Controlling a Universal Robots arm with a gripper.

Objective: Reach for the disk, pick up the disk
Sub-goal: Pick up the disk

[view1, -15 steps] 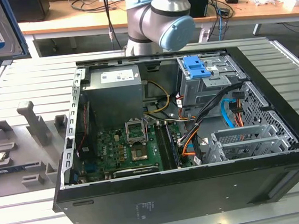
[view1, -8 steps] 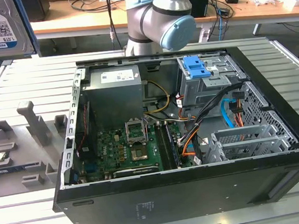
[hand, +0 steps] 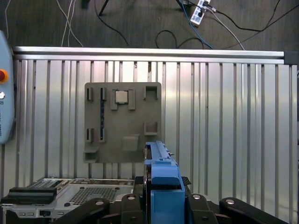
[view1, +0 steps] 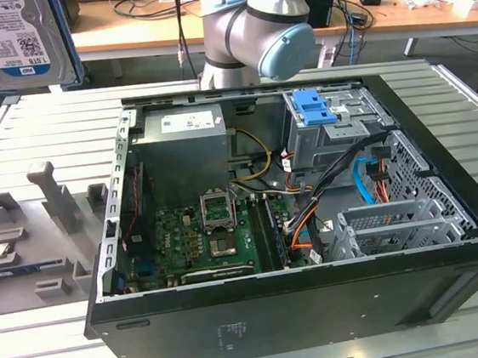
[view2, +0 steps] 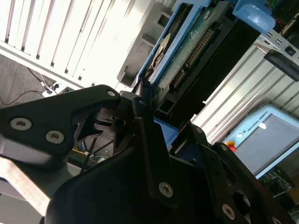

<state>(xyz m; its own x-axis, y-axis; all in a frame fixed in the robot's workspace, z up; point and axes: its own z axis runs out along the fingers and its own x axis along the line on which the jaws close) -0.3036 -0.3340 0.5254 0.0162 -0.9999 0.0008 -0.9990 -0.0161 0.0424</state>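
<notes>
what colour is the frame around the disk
The disk frame is blue, clearest in the first wrist view.

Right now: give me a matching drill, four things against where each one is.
1 disk
2 blue latch
3 grey fixture plate
4 power supply

a on the drive cage
b clamped in the jaws, held in the air
c inside the case, by the motherboard
d on the slatted table, outside the case

Pairs: 1-b, 2-a, 3-d, 4-c
</notes>
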